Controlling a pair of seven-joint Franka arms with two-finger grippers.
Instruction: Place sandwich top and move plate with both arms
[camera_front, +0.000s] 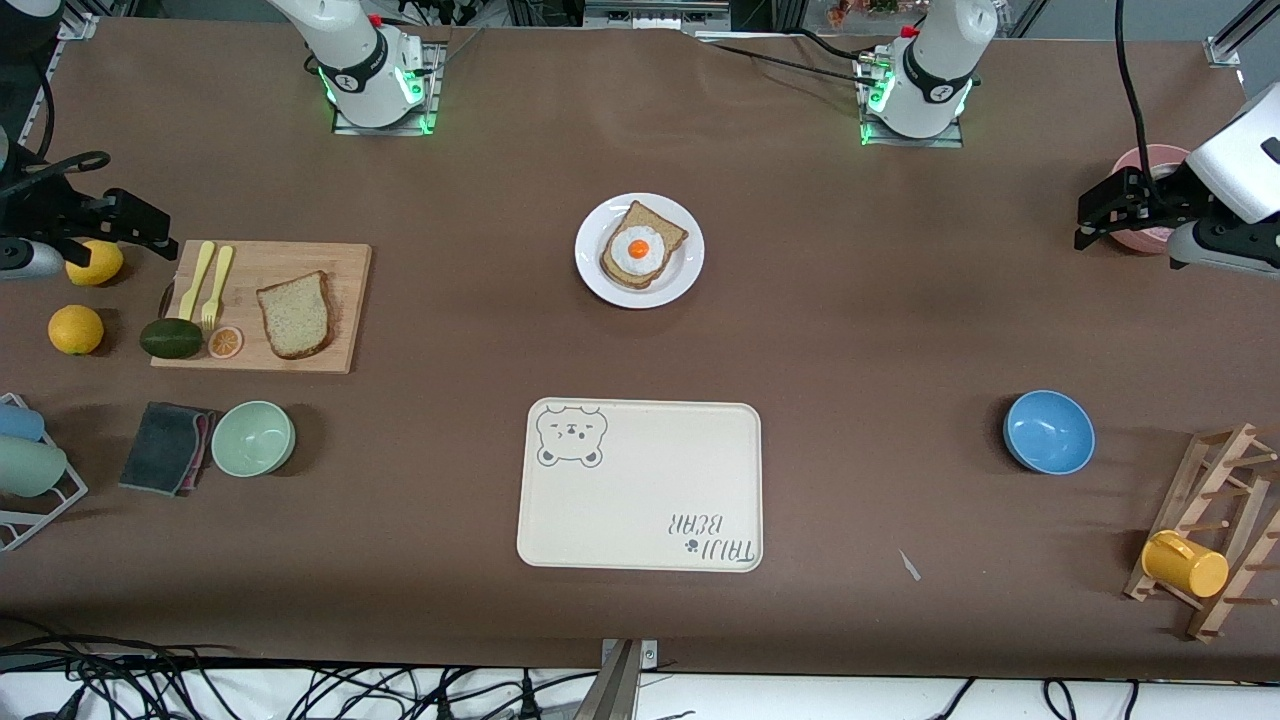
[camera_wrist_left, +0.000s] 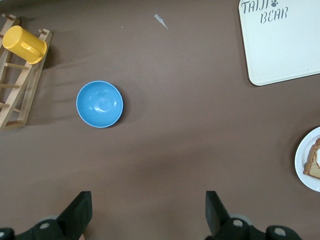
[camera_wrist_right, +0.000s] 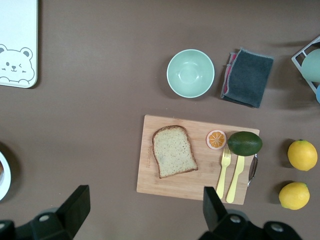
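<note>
The sandwich top (camera_front: 295, 315) lies flat on a wooden cutting board (camera_front: 300, 262) toward the right arm's end of the table; it also shows in the right wrist view (camera_wrist_right: 173, 150). The white plate (camera_front: 598, 280) sits mid-table and holds a second bread slice (camera_front: 668, 230) with a fried egg (camera_front: 638, 250) on it. My right gripper (camera_front: 160, 235) hangs open and empty beside the board, near a lemon (camera_front: 94, 262). My left gripper (camera_front: 1092, 222) is open and empty over a pink bowl (camera_front: 1150, 160) at the left arm's end. Both wrist views show wide-open jaws (camera_wrist_left: 147, 215) (camera_wrist_right: 145, 212).
The board also holds yellow cutlery (camera_front: 210, 280), an avocado (camera_front: 170, 338) and an orange slice (camera_front: 225, 342). A cream bear tray (camera_front: 640, 485) lies nearer the camera than the plate. A green bowl (camera_front: 252, 438), grey cloth (camera_front: 165, 447), blue bowl (camera_front: 1048, 432) and mug rack (camera_front: 1215, 530) stand around.
</note>
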